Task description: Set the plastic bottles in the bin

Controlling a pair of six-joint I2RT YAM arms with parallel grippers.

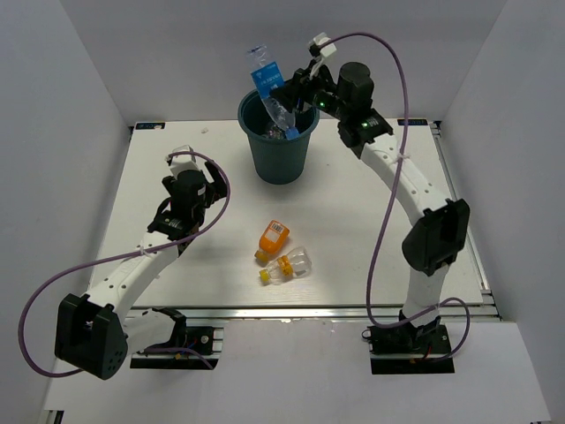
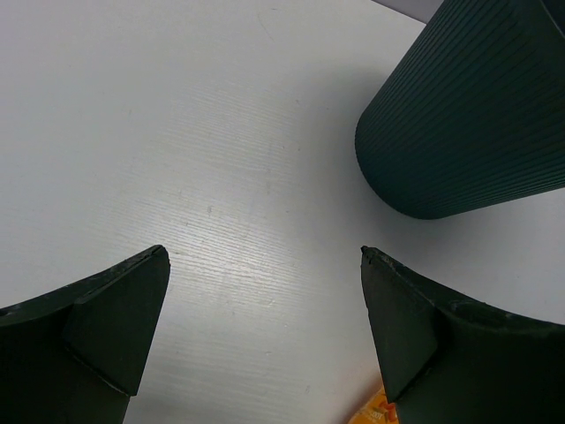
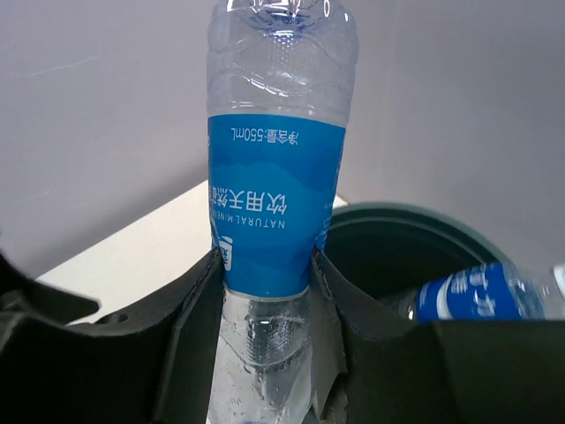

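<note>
Clear plastic, probably light and crushable, so I am pinching the blue-label bottle [image 3: 275, 203] mid-body in my right tool [image 3: 265, 318] over the bin [image 1: 281, 159], left tool [image 2: 263, 256] hanging open.

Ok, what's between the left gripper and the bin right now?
Nothing. Only bare white table separates the open left gripper from the bin, clearest in the left wrist view.

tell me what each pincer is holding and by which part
The right pincer grips a blue-labelled clear bottle around its middle, at the label's edge, over the bin. The left pincer is open and holds nothing.
</note>
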